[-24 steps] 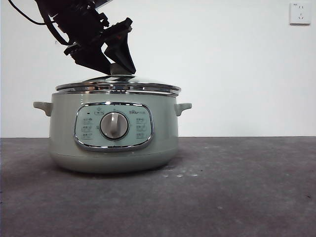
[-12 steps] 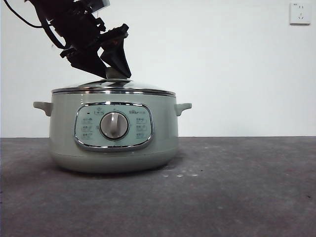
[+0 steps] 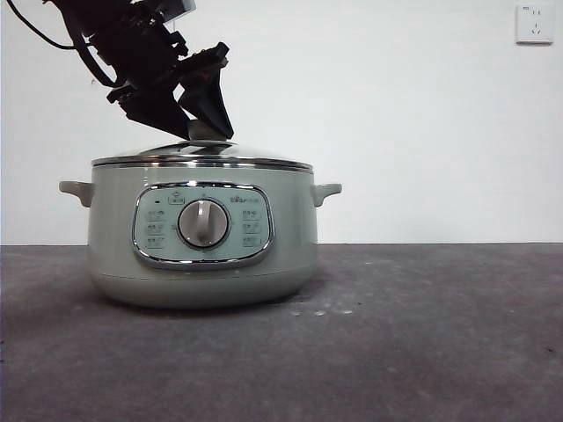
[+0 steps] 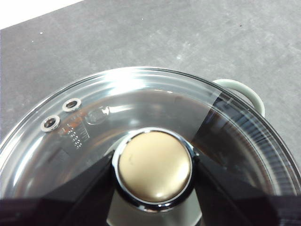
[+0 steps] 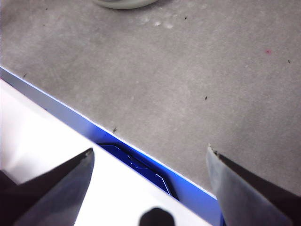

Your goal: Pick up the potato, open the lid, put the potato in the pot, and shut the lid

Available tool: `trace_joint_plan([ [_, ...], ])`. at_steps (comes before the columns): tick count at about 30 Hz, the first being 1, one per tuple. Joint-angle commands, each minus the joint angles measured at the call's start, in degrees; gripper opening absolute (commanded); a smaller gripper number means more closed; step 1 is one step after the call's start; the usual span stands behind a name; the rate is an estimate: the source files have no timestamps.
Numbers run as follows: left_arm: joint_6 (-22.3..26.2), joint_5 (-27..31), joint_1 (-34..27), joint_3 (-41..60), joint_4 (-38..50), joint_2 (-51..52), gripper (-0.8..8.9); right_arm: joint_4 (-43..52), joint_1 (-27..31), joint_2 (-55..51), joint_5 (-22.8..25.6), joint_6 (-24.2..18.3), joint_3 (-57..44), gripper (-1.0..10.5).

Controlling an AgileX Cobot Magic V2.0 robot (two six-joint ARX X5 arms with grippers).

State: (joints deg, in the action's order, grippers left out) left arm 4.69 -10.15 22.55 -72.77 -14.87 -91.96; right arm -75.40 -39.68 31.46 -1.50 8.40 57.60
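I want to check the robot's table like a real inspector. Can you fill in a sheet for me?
Surface: dark grey table, a few pale specks by the pot.
Job's things: lid sits flat on the green pot; potato not seen.
Clutter: nothing seen.
Grippers: left gripper closed on the lid's knob; right gripper open, empty, over the table edge.
Cables: black cable on the left arm.
Surroundings: white wall, socket.
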Motion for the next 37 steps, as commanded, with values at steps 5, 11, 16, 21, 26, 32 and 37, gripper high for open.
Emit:
trace_joint_plan([
  [5,-0.15,-0.35,-0.24,-0.83,0.79,0.02,4.31,0.39,-0.04,-0.24,0.04,0.66,-0.5,4.1],
  [11,-0.15,-0.39,-0.24,-0.85,0.81,0.13,4.73,0.35,-0.04,-0.24,0.07,0.66,-0.5,4.1],
  [16,-0.15,-0.35,-0.24,-0.85,0.09,1.6,4.73,0.37,-0.07,-0.24,0.07,0.66,-0.5,4.1],
  [21,-0.13,-0.35,-0.24,-0.87,-3.69,5.68,4.73,0.39,-0.04,-0.24,0.07,0.63,-0.5,4.1],
  [26,-0.2,-0.83,-0.22,-0.87,-13.66,12.98,4.72,0.83,-0.04,-0.22,0.07,0.63,-0.5,4.1],
  [32,-1.75,-6.01,-0.22,-0.87,-28.24,24.55,4.72,2.78,-0.07,-0.22,0.07,0.61,-0.5,4.1],
  [37,-3.06,-8.02,-0.22,-0.87,-35.06,32.57,4.72,4.72,-0.07,-0.2,0.07,0.61,-0.5,4.1],
])
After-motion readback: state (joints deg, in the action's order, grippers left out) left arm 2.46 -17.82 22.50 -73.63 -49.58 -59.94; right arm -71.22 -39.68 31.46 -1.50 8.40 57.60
